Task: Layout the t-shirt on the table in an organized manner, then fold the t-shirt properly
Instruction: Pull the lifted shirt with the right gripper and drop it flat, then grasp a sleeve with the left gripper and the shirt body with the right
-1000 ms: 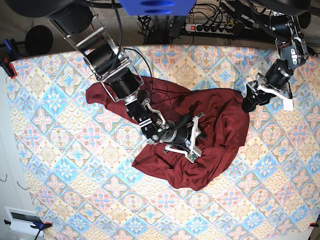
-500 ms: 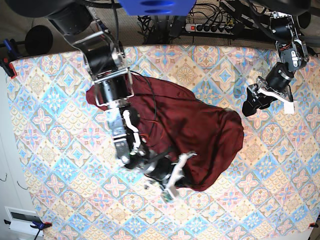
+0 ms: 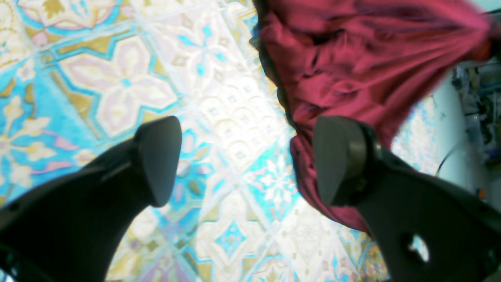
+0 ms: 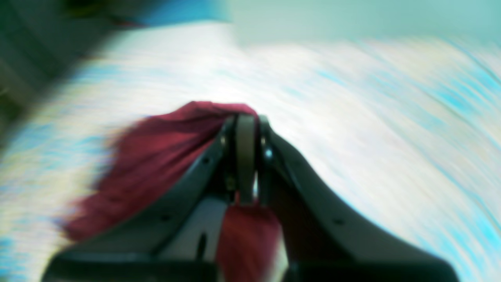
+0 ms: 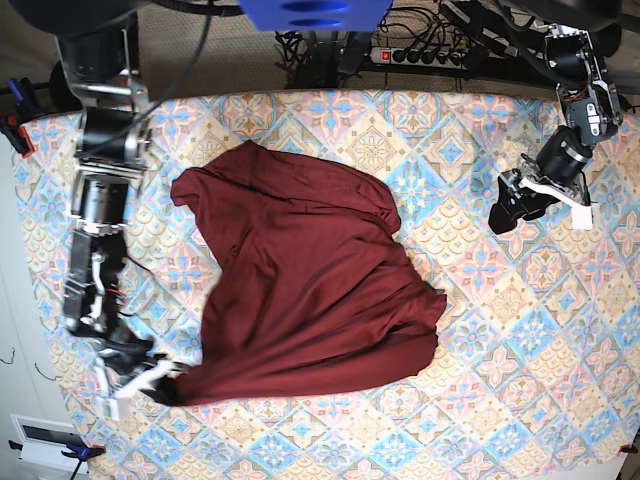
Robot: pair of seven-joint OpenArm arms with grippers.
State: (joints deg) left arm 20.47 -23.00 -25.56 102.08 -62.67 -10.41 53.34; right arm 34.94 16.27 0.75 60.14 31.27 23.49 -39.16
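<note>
The right gripper [image 4: 245, 156] is pressed together on a fold of the t-shirt [image 5: 310, 290]; in its wrist view the maroon cloth comes out above and below the closed tips. In the base view this gripper [image 5: 160, 383] is at the lower left of the frame, holding the lowest left corner of the garment near the edge of the table [image 5: 470, 160].

The left gripper [image 3: 242, 160] is spread wide and holds nothing. In its own view one side of the shirt [image 3: 352, 58] lies just beside one fingertip [image 3: 336, 156], but I cannot tell if they touch. In the base view this gripper [image 5: 522, 203] hangs at the upper right, well apart from the cloth.

The shirt lies in the middle of the table as a crumpled mass, wide at the bottom, with wrinkles on its right side. No sleeve can be told apart.

The step in hand looks like spreading the garment flat. To do it well, the pinched corner should be drawn low and slowly so the cloth does not bunch, and not beyond the table edge. The free gripper could take the opposite side, so the two pull the fabric taut between them.
</note>
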